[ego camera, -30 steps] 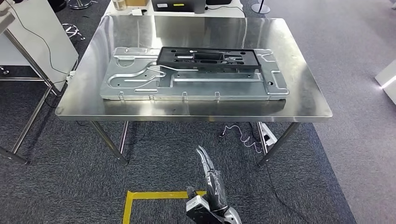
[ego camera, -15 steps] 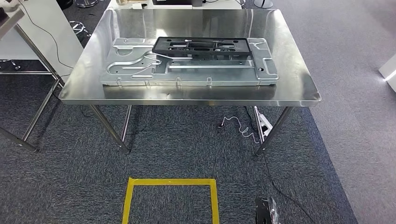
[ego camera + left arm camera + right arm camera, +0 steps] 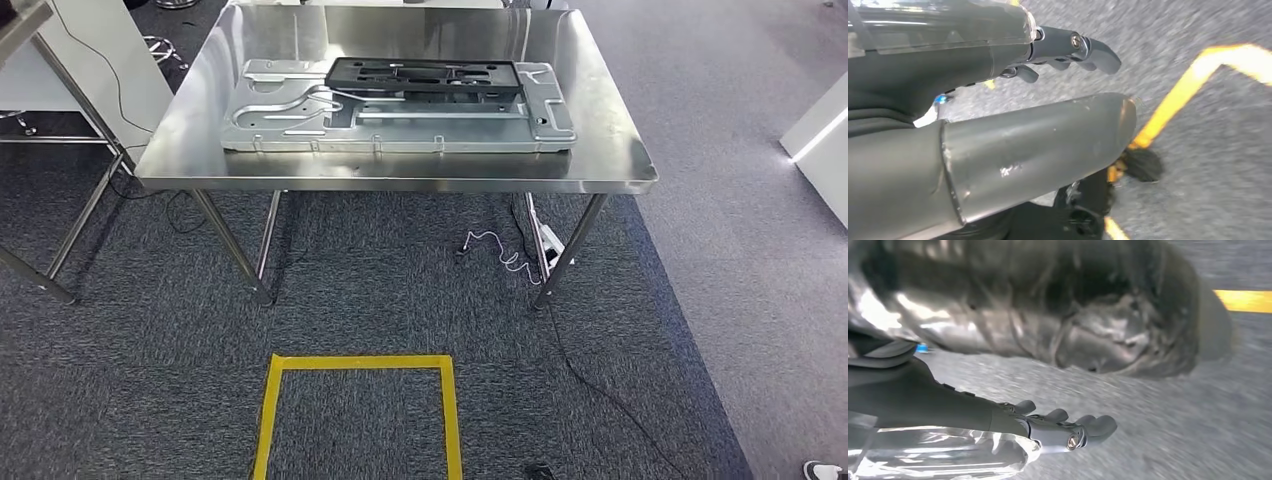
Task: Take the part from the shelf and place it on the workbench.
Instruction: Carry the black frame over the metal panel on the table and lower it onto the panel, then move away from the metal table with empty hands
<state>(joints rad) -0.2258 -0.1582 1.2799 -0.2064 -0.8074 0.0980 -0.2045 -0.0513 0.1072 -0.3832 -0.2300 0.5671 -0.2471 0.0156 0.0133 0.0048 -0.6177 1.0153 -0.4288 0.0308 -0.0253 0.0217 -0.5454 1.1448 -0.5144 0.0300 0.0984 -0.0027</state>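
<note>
Head view has the steel workbench (image 3: 600,150) across the upper half of the frame, standing on grey carpet. A large silver metal plate (image 3: 300,125) lies flat on its top, and the black part (image 3: 425,75) rests on the far edge of that plate, near the top centre of the frame, lying flat and untouched. A yellow tape square (image 3: 355,365) marks the floor at bottom centre, well short of the table legs. A thin cable (image 3: 495,250) trails on the carpet beneath the right side of the workbench, and a white cabinet (image 3: 85,60) stands at the upper left.

Left wrist view shows the left hand (image 3: 1068,50) over the carpet, dark fingers extended and apart from the thick thumb, holding nothing. Right wrist view shows the right hand (image 3: 1063,427) likewise spread above the carpet with nothing in it.
</note>
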